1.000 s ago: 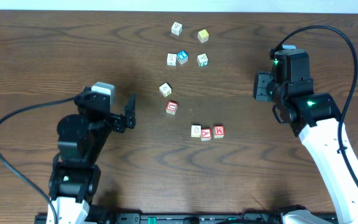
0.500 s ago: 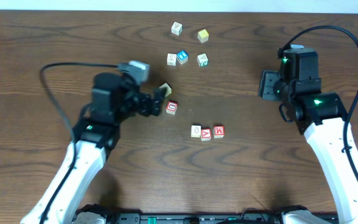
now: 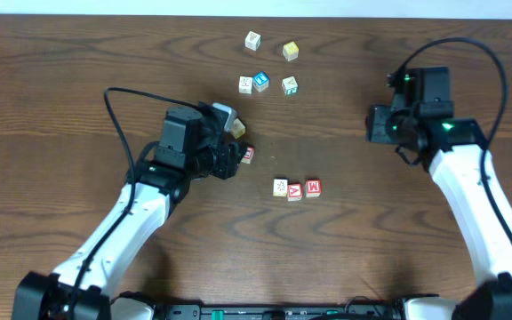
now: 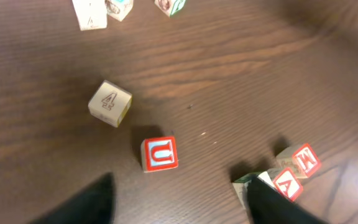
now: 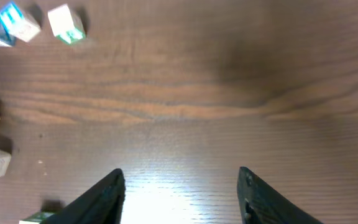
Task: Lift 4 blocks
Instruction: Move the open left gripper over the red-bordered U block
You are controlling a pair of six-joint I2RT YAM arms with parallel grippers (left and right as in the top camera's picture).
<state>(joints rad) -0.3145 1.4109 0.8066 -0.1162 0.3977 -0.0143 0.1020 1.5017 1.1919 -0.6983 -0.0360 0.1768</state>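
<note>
A red block with a white U lies just beyond my left gripper's fingertips; the gripper is open, with bare wood between its fingers. A pale cream block marked 4 sits further out to the left. Red A and red M blocks stand in a row at the right, beside a cream cube with a green side that the right finger partly hides. From overhead, the left gripper is right beside the U block. My right gripper hangs open over bare table, far from the blocks.
Several other cubes lie at the back: a white one, a yellow one, a white one, a blue-faced one and a green-marked one. The right arm stands at the right side.
My left arm has swung from the left side forward to the U block, and its jaws have narrowed. The right gripper has shifted only slightly.
</note>
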